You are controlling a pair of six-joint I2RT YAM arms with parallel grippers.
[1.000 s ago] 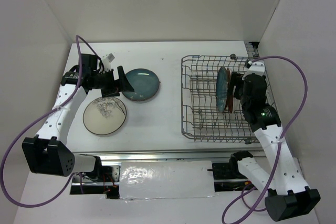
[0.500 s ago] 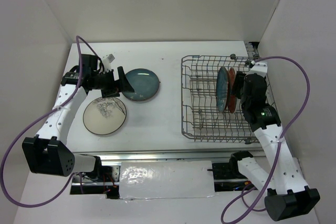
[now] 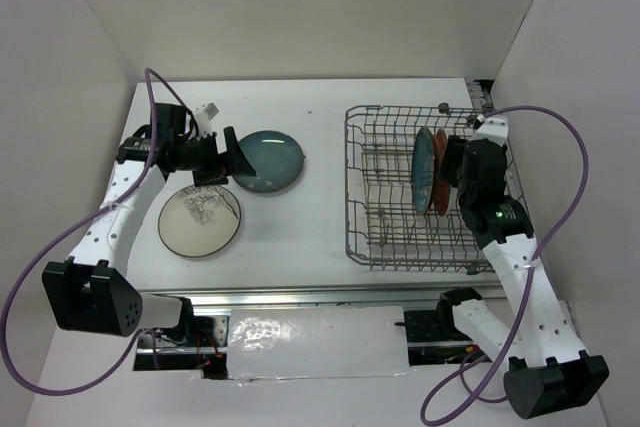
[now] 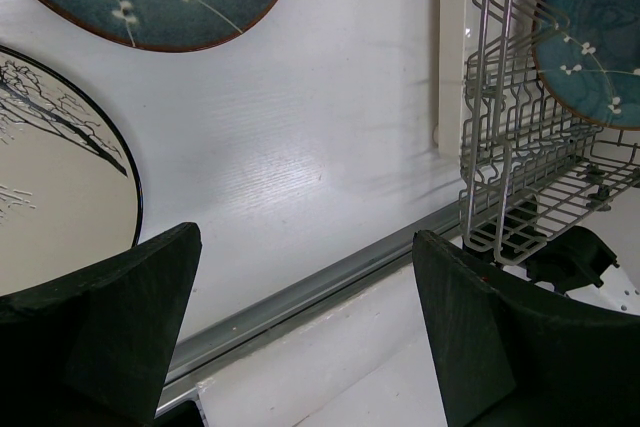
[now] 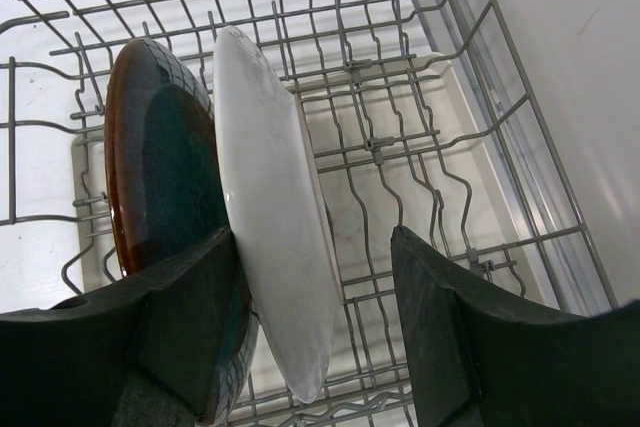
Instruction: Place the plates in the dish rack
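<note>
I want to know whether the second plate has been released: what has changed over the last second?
The right gripper has edged slightly rightward; its jaws stand open astride the red plate, which stands in the dish rack. Unmoved: the racked teal plate, the left gripper, and the flat teal plate and cream plate on the table.

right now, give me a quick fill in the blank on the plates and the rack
1. The red plate and one teal plate stand on edge in the ____.
2. The cream plate and the other teal plate lie flat on the ____.
3. The left claw is ____ and holds nothing.
4. The right claw straddles the ____ plate.
Missing words: dish rack; table; open; red
</note>
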